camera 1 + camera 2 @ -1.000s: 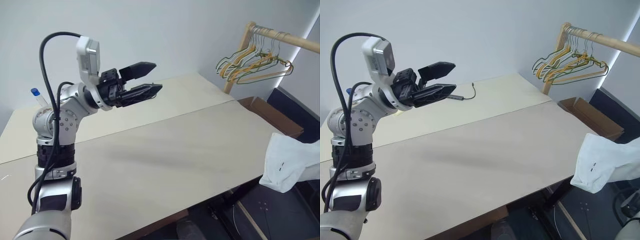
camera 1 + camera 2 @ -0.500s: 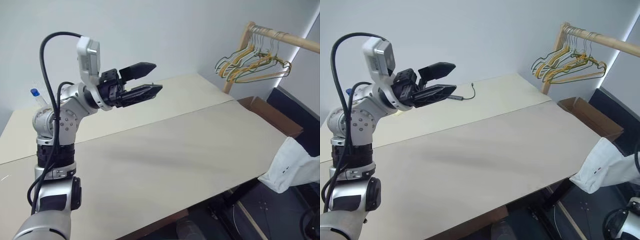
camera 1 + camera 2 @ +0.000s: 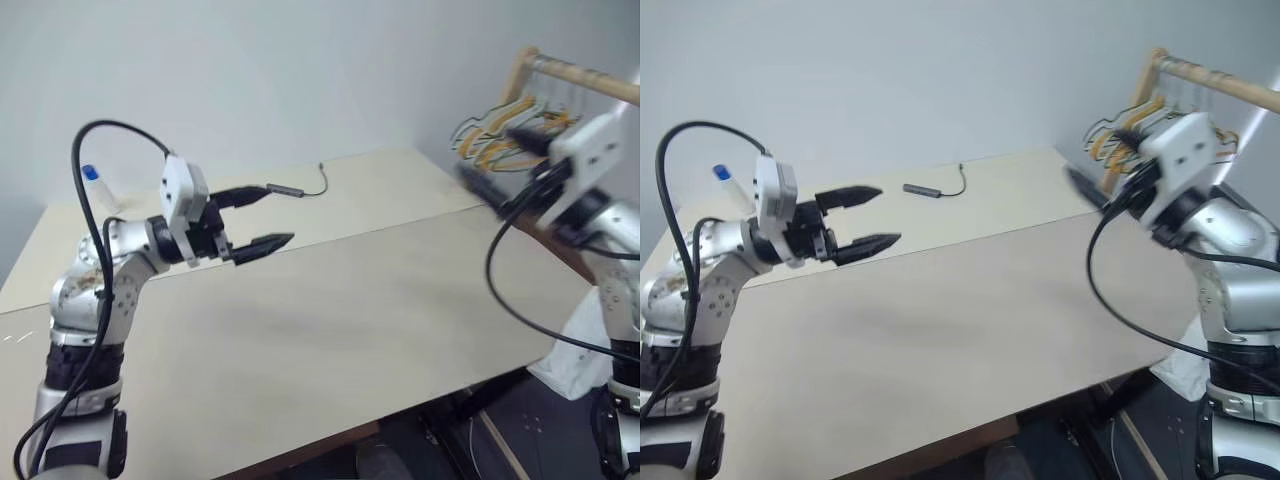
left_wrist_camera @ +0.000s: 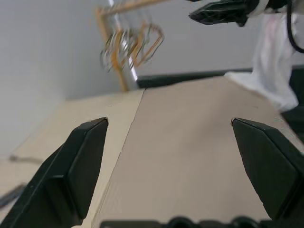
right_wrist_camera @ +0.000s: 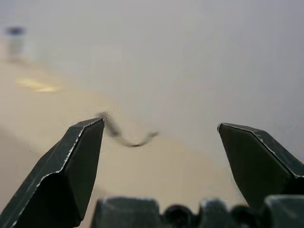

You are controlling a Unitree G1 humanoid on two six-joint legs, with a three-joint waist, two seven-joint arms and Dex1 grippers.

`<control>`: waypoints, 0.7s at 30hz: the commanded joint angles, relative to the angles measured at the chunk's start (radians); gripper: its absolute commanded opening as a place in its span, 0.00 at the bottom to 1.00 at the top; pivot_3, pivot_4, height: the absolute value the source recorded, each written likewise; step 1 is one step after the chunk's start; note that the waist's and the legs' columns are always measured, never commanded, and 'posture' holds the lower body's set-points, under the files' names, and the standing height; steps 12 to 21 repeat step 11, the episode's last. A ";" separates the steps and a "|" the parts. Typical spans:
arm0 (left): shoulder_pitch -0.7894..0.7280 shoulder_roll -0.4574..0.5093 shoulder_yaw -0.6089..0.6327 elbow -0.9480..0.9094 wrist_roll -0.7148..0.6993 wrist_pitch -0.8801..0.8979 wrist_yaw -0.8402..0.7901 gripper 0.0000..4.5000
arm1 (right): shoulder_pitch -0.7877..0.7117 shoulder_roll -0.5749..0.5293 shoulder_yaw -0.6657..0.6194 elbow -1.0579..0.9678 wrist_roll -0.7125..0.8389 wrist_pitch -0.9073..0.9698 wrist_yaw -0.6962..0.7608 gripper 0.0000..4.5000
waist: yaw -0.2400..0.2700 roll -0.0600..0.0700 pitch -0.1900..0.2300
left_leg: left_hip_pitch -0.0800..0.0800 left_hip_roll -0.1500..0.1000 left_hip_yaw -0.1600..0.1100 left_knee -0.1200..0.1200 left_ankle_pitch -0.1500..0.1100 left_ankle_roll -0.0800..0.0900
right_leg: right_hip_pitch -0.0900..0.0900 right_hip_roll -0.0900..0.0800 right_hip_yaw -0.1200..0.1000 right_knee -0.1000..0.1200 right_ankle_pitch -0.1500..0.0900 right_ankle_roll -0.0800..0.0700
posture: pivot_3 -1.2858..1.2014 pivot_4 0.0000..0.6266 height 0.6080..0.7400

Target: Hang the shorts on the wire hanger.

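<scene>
We see a matt, smooth beige table [image 3: 330,330], looks like laminated board with a seam across it. The shorts [image 4: 278,71] are soft white cloth, crumpled. Both grippers, left gripper [image 3: 868,216] and right gripper [image 5: 161,156], have matt black plastic fingers; the arms behind them look like brushed silver metal with glossy black rubbery cables. The rail [image 3: 1210,80] is pale bare wood, and the bunched hangers [image 3: 505,130] on it look like thin coated wire, yellow and green.

A thin black cable [image 3: 945,186] lies on the beige table [image 3: 970,300]; yellow and green hangers [image 3: 500,135] hang beyond.
</scene>
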 commanded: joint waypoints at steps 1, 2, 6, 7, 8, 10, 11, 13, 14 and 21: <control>0.073 0.048 0.042 -0.089 0.042 -0.032 0.025 1.00 | -0.071 0.015 0.084 0.046 -0.001 0.013 0.179 0.99 | 0.036 0.000 0.001 | -0.003 0.000 0.000 0.000 0.000 0.000 | -0.003 0.000 0.000 0.000 0.000 0.000 | 0.50 0.00 1.00; 0.106 0.063 0.043 -0.105 0.059 -0.039 0.027 1.00 | -0.083 0.024 0.106 0.060 -0.010 0.007 0.212 0.99 | 0.054 0.000 0.001 | -0.006 0.000 0.000 0.000 0.000 -0.001 | -0.010 0.000 0.000 0.002 0.000 -0.001 | 0.51 0.00 1.00; 0.215 0.094 0.060 -0.158 0.079 -0.062 0.031 1.00 | -0.118 0.058 0.159 0.113 -0.060 -0.009 0.276 0.99 | 0.125 -0.001 0.001 | -0.021 -0.002 0.000 -0.001 0.003 -0.006 | -0.034 -0.002 -0.001 0.014 0.002 -0.004 | 0.52 0.00 1.00; 0.231 0.095 0.066 -0.169 0.076 -0.060 0.035 1.00 | -0.122 0.066 0.162 0.122 -0.068 -0.012 0.283 0.99 | 0.142 -0.001 0.001 | -0.024 -0.002 0.000 -0.001 0.004 -0.007 | -0.035 -0.002 -0.002 0.014 0.002 -0.004 | 0.52 0.00 1.00; 0.241 0.095 0.069 -0.177 0.074 -0.057 0.040 1.00 | -0.124 0.072 0.161 0.130 -0.074 -0.015 0.290 0.99 | 0.157 -0.001 0.001 | -0.027 -0.002 0.000 0.000 0.005 -0.008 | -0.040 -0.002 -0.002 0.015 0.003 -0.005 | 0.52 0.00 1.00; 0.256 0.095 0.071 -0.188 0.072 -0.051 0.046 1.00 | -0.121 0.079 0.154 0.133 -0.082 -0.013 0.301 0.99 | 0.183 -0.001 0.001 | -0.031 -0.003 0.001 0.000 0.007 -0.011 | -0.046 -0.002 -0.002 0.016 0.004 -0.006 | 0.52 0.00 1.00; 0.260 0.094 0.071 -0.190 0.073 -0.052 0.049 1.00 | -0.115 0.081 0.149 0.129 -0.086 -0.009 0.300 0.99 | 0.183 -0.001 0.001 | -0.032 -0.002 0.001 0.000 0.007 -0.011 | -0.047 -0.001 -0.002 0.016 0.004 -0.007 | 0.52 0.00 1.00; 0.260 0.094 0.071 -0.190 0.073 -0.052 0.049 1.00 | -0.115 0.081 0.149 0.129 -0.086 -0.009 0.300 0.99 | 0.183 -0.001 0.001 | -0.032 -0.002 0.001 0.000 0.007 -0.011 | -0.047 -0.001 -0.002 0.016 0.004 -0.007 | 0.52 0.00 1.00; 0.260 0.094 0.071 -0.190 0.073 -0.052 0.049 1.00 | -0.115 0.081 0.149 0.129 -0.086 -0.009 0.300 0.99 | 0.183 -0.001 0.001 | -0.032 -0.002 0.001 0.000 0.007 -0.011 | -0.047 -0.001 -0.002 0.016 0.004 -0.007 | 0.52 0.00 1.00; 0.260 0.094 0.071 -0.190 0.073 -0.052 0.049 1.00 | -0.115 0.081 0.149 0.129 -0.086 -0.009 0.300 0.99 | 0.183 -0.001 0.001 | -0.032 -0.002 0.001 0.000 0.007 -0.011 | -0.047 -0.001 -0.002 0.016 0.004 -0.007 | 0.52 0.00 1.00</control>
